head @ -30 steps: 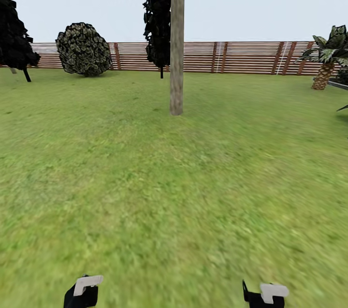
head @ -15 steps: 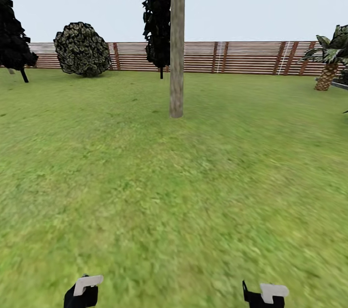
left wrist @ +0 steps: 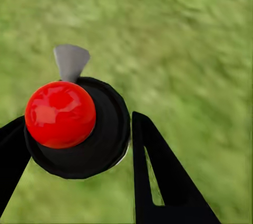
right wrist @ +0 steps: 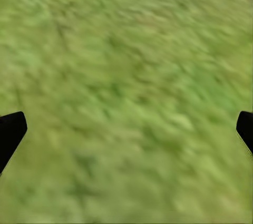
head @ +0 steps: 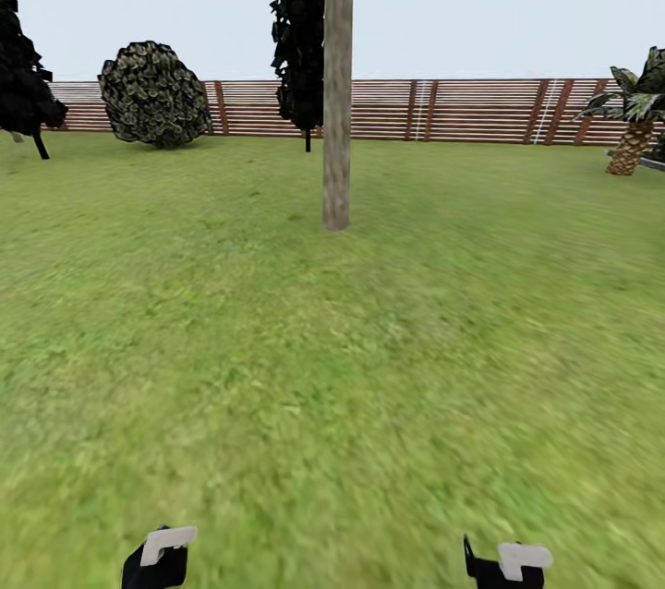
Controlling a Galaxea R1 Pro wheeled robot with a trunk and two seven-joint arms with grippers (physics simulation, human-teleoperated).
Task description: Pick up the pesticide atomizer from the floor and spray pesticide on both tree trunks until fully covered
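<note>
Ahead tree trunk (head: 337, 109), left end effector (left wrist: 74, 145) gripping atomizer (left wrist: 79, 124), right end effector (right wrist: 126, 129) wide.

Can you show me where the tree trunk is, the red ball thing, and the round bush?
tree trunk (head: 337, 109): head view, middle of the pale column.
red ball (left wrist: 60, 114): left wrist view, centre of the shiny top on the black round body.
round bush (head: 154, 94): head view, middle of its foliage.

Blurry grass (right wrist: 126, 87), black fingers (right wrist: 10, 129) spread wide
</note>
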